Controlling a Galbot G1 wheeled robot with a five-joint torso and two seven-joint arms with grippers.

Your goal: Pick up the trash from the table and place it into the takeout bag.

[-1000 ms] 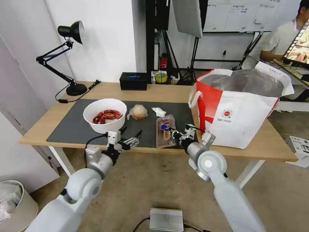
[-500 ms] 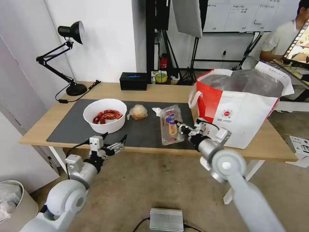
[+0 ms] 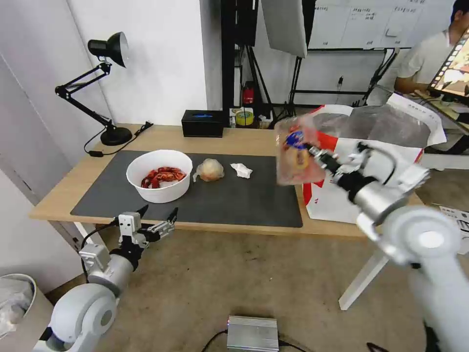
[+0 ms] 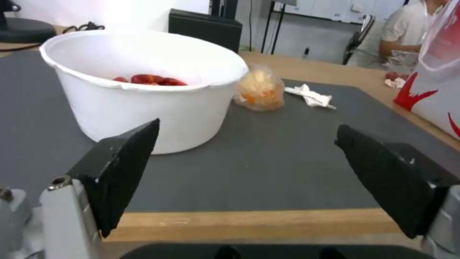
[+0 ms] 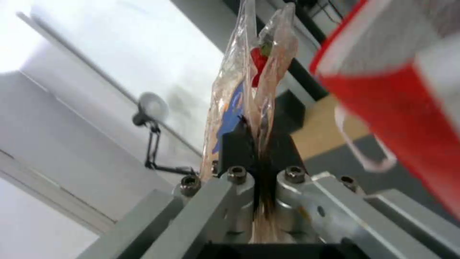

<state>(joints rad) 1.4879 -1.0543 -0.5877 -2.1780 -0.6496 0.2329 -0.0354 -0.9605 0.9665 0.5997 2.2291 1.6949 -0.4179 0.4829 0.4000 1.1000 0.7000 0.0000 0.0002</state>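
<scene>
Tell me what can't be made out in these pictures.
- Clamshell tray, head view: motion blur smears its label and contents.
- Takeout bag floor: hidden by its own walls.
- Right gripper, right wrist view: fingertips covered by the tray's plastic.
- White bowl, left wrist view: near wall hides most scraps.

The takeout bag (image 3: pixel 371 195) is white with red panels, a small round red logo and silvery lining. The clear clamshell tray (image 3: pixel 295 151) shows blue, orange and red inside. On the dark grey mat (image 3: pixel 234 195) of the light-wood table (image 3: pixel 244 139) sit a white bowl (image 3: pixel 159 183) of red scraps, a pale-orange lump (image 3: pixel 210 169) and white tissue (image 3: pixel 241 170).
</scene>
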